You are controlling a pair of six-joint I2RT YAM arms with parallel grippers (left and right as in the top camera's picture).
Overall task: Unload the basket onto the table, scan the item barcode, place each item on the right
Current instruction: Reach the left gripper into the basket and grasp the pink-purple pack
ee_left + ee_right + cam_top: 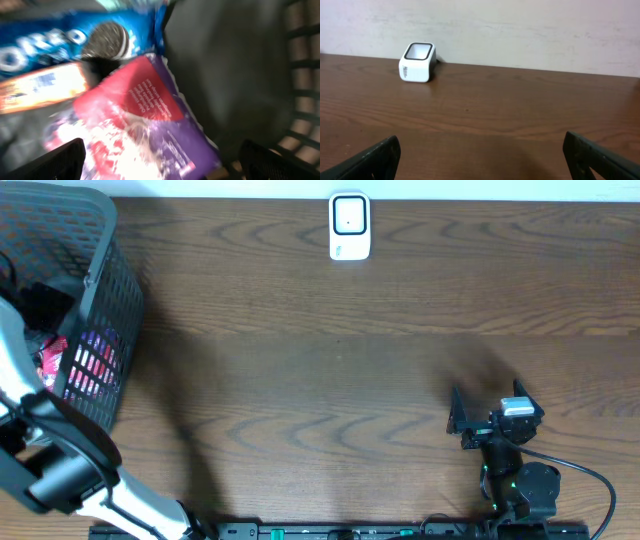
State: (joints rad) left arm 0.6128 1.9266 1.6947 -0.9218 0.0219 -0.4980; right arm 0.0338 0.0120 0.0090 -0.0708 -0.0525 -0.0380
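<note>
Step in hand, by my reading: pick. Left pincer (165,162) released, jaws wide, hovers in basket (300,75). Pouch (150,115) lies just below, between the jaws. Its long axis looks diagonal, top pointing away from pincer, though the view is blurred. Next: descend, clench, carry to scanner (417,62). Right pincer (480,160) released, scanner ahead-left.

Even light, soft shadows, left-wrist view blurred
</note>
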